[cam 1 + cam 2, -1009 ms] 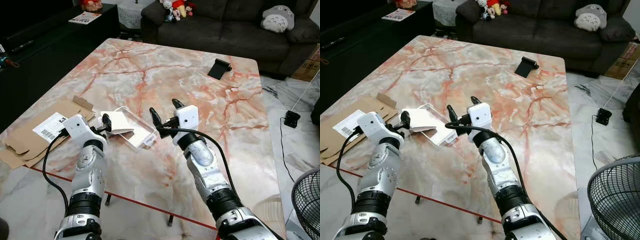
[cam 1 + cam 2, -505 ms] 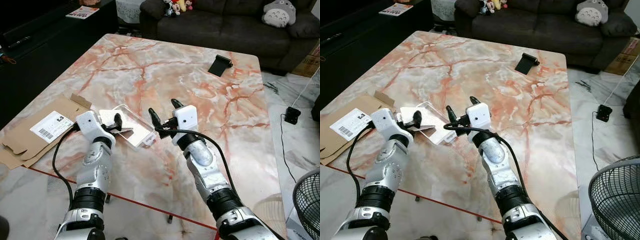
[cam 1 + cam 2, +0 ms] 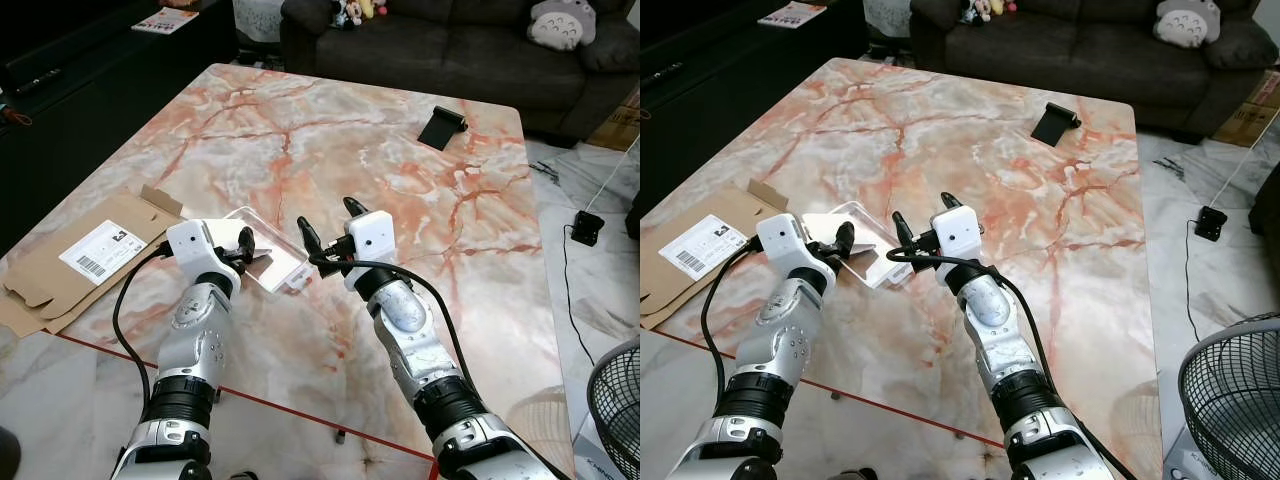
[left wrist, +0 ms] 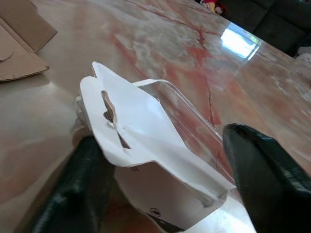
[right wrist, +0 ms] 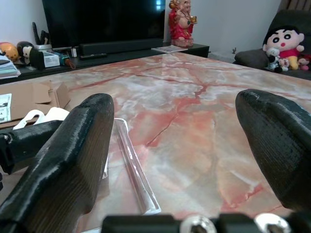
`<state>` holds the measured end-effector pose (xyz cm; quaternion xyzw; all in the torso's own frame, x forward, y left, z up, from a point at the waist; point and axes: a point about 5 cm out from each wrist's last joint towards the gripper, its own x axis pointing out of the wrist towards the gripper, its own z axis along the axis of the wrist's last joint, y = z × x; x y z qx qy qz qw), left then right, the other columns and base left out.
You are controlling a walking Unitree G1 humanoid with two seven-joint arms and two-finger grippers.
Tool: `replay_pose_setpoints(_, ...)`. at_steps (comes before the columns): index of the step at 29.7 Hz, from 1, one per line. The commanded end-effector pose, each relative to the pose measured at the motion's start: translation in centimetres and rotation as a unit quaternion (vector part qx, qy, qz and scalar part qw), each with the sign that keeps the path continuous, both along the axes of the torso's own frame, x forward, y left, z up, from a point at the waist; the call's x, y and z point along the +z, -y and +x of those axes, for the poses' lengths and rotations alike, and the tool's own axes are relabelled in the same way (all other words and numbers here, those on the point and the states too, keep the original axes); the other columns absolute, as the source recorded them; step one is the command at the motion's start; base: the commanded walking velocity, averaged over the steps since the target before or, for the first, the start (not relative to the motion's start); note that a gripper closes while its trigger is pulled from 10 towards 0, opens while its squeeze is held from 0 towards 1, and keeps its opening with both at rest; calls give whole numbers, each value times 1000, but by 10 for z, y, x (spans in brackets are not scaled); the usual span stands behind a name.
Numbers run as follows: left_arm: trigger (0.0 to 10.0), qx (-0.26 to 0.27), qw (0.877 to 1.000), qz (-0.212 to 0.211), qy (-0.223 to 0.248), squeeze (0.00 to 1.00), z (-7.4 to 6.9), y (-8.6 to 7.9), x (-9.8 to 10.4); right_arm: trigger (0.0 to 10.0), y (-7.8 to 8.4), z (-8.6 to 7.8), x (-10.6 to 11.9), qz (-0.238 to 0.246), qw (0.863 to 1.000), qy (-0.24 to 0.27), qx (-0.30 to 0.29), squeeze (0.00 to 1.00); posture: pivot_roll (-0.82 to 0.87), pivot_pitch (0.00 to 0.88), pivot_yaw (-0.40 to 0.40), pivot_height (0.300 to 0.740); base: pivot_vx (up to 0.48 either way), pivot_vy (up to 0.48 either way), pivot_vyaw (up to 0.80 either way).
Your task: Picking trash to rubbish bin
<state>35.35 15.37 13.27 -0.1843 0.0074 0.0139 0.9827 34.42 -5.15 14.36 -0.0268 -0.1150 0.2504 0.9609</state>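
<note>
Clear plastic package with white card insert (image 3: 268,258): lying on marble table (image 3: 400,150) near its front edge, beside flattened cardboard (image 3: 85,255). Left gripper (image 4: 163,187): fingers spread, straddling the package's white flap, not yet clamped. Right gripper (image 3: 325,225): fingers parted, holding nothing, poised just beside the package's other end

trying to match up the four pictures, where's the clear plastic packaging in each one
Left eye: plastic packaging between the claws.
Right eye: left of centre.
Left wrist: centre, between the fingers.
Right wrist: low, clear edge.
Shared landmark: flattened cardboard beside it.
</note>
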Motion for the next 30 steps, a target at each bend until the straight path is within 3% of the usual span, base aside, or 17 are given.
replay_pose_setpoints(1,0,-7,1000,6,-1,0,-1,2,0,10000,0,-1,-1,2,1000,-1,-2,0,122,120,-25,740,0,0,0)
replay_pose_setpoints(21,0,-24,1000,-3,14,0,1,9,5,10000,-1,2,1,-4,1000,5,3,0,123,61,-20,740,0,0,0)
replay_pose_setpoints(30,0,-24,999,12,24,0,1,9,10,10000,-1,4,3,-3,1000,8,1,0,123,56,-20,740,0,0,0)
